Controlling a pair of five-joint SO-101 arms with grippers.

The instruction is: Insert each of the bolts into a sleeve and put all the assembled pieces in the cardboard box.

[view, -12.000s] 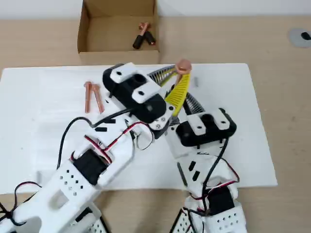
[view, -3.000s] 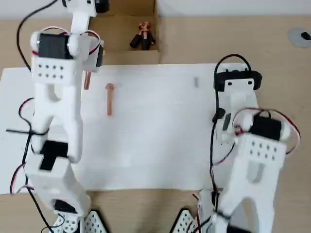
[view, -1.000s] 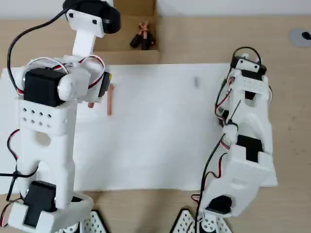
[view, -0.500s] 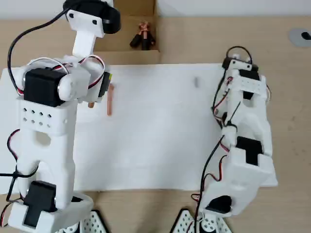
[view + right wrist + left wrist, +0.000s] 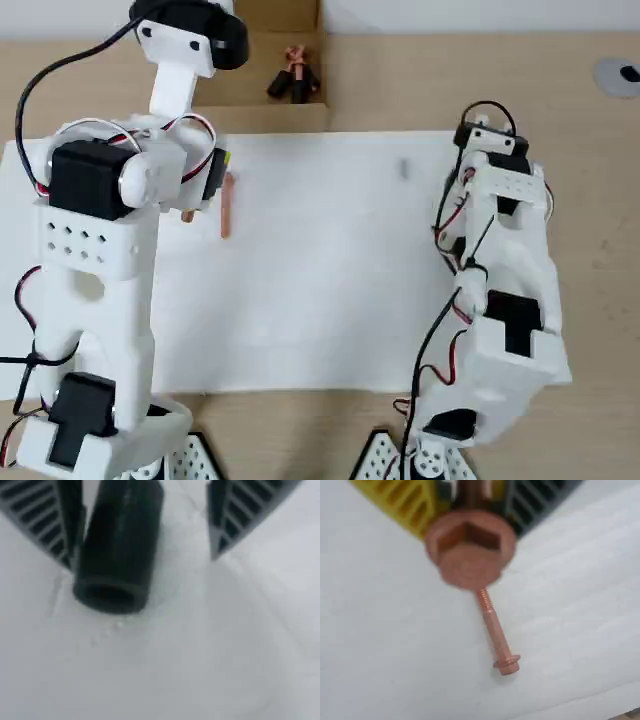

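The left pincer [image 5: 470, 497] is pinching a copper bolt [image 5: 470, 547] over the white mat [image 5: 330, 280] at the high view's left, with a second bolt [image 5: 496, 632] lying just below it. At the right, the right pincer [image 5: 150, 540] is standing spread around a black sleeve [image 5: 117, 545] on the mat. Assembled pieces [image 5: 295, 78] are lying in the cardboard box [image 5: 272, 118] at upper centre.

I work at what looks like a lab or office desk. The pale wood-grain tabletop [image 5: 590, 200] has a round grey cable port [image 5: 618, 75] set into it. A white foam sheet [image 5: 330, 280] serves as a work mat, with a small cardboard box [image 5: 280, 118] behind it. My left arm [image 5: 95, 270] and right arm [image 5: 505, 300] are white plastic with bare servo wires.
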